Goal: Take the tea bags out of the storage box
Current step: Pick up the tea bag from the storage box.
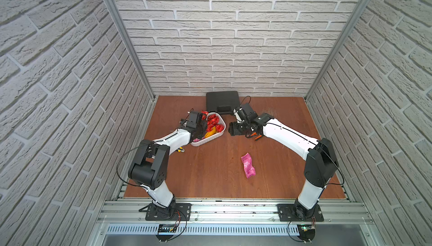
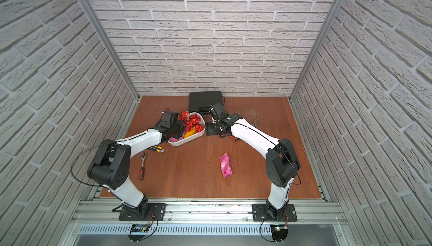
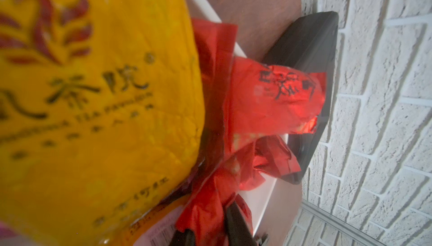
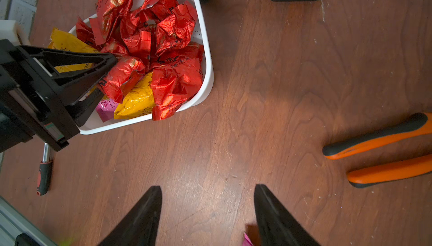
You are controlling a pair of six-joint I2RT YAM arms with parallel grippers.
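— Where is the left gripper (image 4: pixel 106 76)?

— Down inside the storage box (image 4: pixel 208 69), fingers among the tea bags (image 4: pixel 163 46). One finger (image 4: pixel 106 60) lies across a yellow packet (image 4: pixel 67 42). The other sits lower, beside a pink packet (image 4: pixel 105 109), and a crumpled red packet (image 4: pixel 121 76) pokes into the gap between them.

— Has it clamped anything?

— I cannot tell. The jaws stand fairly near each other, but foil hides the tips (the left wrist view is about half filled by one blurred yellow wrapper (image 3: pixel 93 93), very close to the camera).

— And the right gripper (image 4: pixel 207 187)?

— Jaws apart, nothing between them. It hangs over bare table (image 4: pixel 268 93), just beside the box's right wall.

— The box itself?

— Upright, toward the back of the table and left of centre in both top views. It is piled mostly with red foil, with a second yellow packet (image 4: pixel 138 97) near its front wall. Some red ones overhang the far rim.

— Anything out of it?

— One long pink tea bag (image 1: pixel 248 168) lies flat on the wood, well apart from the box and nearer the front edge.

— And around that?

— A black case (image 1: pixel 222 100) sits against the back wall, just behind the box. Orange-handled pliers (image 4: pixel 378 139) lie under the right arm. A ratchet wrench (image 2: pixel 142 165) and a yellow-black utility knife (image 2: pixel 157 149) lie by the left arm.
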